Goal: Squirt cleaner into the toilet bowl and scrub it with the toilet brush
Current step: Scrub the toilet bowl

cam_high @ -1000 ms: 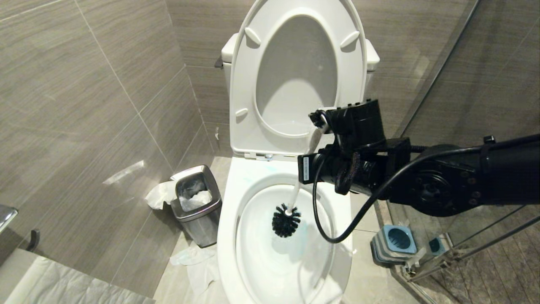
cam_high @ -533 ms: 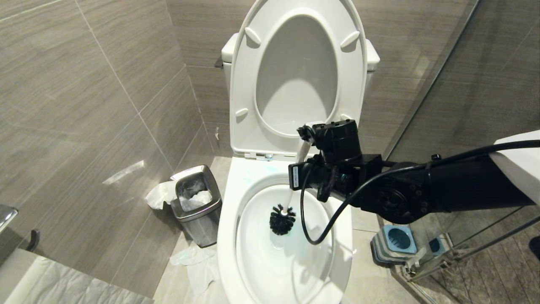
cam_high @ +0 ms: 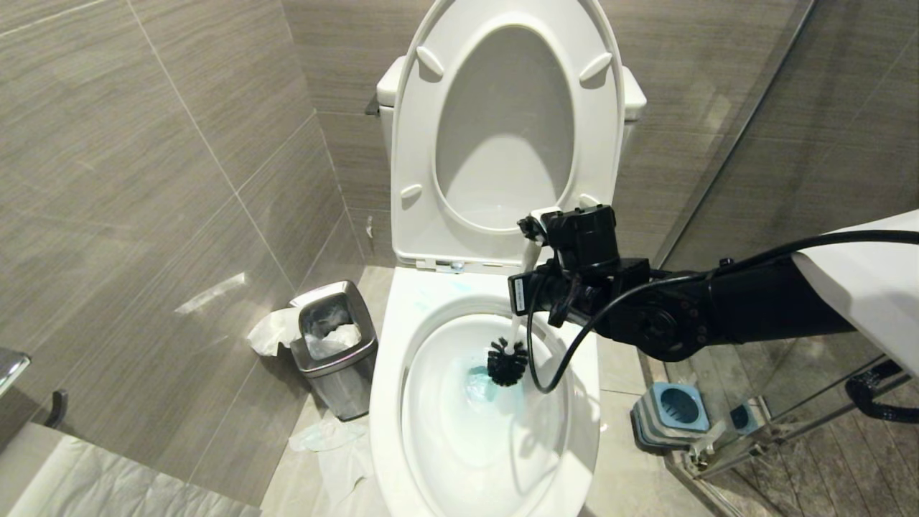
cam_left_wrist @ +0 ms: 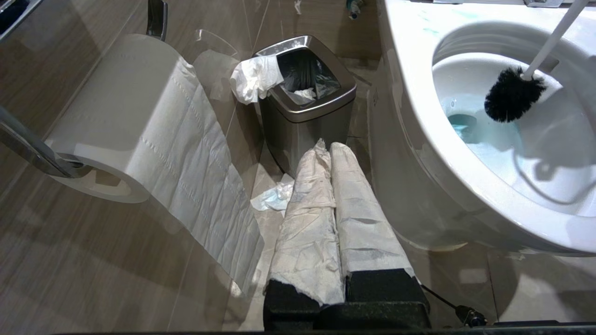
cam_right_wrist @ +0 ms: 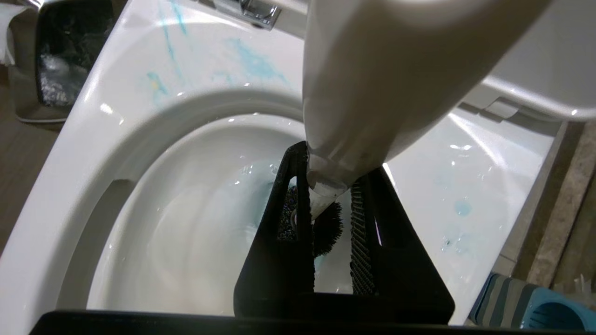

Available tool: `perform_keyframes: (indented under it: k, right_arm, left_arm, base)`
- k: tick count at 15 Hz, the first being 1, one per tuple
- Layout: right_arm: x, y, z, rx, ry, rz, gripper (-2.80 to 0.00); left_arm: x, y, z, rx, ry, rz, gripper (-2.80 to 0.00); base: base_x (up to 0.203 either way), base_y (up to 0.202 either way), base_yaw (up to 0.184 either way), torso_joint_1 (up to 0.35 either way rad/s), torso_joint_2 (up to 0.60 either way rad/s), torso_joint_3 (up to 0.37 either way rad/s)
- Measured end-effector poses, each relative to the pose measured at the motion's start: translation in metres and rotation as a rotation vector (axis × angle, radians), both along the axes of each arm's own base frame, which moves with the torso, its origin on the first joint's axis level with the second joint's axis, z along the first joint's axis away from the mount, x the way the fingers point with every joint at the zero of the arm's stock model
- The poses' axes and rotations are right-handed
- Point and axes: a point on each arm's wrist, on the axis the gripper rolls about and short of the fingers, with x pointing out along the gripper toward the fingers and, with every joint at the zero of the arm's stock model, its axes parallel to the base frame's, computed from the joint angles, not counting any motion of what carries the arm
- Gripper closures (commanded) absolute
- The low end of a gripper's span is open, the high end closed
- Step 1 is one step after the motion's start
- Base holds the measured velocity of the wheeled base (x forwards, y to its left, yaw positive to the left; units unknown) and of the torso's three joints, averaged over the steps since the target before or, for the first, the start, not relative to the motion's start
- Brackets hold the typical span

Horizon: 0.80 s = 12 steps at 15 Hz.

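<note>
Toilet brush (cam_high: 518,316) stands nearly upright, tilted slightly, its black bristle head down inside the toilet bowl (cam_high: 402,345), close to the blue-tinted water at the bottom. Pinching its white handle near the top is the right gripper (cam_high: 535,240), its two black fingers (cam_right_wrist: 368,232) clamped on the stick. Blue smears streak the bowl's rim. Beside the toilet, the left gripper (cam_left_wrist: 331,153) hangs with its paper-wrapped fingers pressed together, near a steel bin (cam_left_wrist: 302,107).

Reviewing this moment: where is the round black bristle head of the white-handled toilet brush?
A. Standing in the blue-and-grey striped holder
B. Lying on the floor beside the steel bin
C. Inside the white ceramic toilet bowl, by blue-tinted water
C: the black bristle head of the white-handled toilet brush sits inside the white ceramic toilet bowl, gripped by the right gripper.
</note>
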Motion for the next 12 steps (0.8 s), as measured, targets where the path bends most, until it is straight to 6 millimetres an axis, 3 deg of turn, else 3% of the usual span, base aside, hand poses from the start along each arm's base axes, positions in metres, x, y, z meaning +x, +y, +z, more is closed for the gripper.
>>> perform_keyframes:
  k: [7, 12]
  right_arm:
    - [0.019, 0.012, 0.01, 0.021, -0.067, 0.004, 0.0]
    - [0.013, 0.03, 0.006, 0.024, -0.063, 0.047, 0.0]
  left_arm:
    - [0.0, 0.0, 0.0, 0.0, 0.0, 0.0, 0.0]
    - [0.0, 0.0, 0.0, 0.0, 0.0, 0.0, 0.0]
  base:
    - [0.0, 0.0, 0.0, 0.0, 0.0, 0.0]
    - [0.0, 0.0, 0.0, 0.0, 0.0, 0.0]
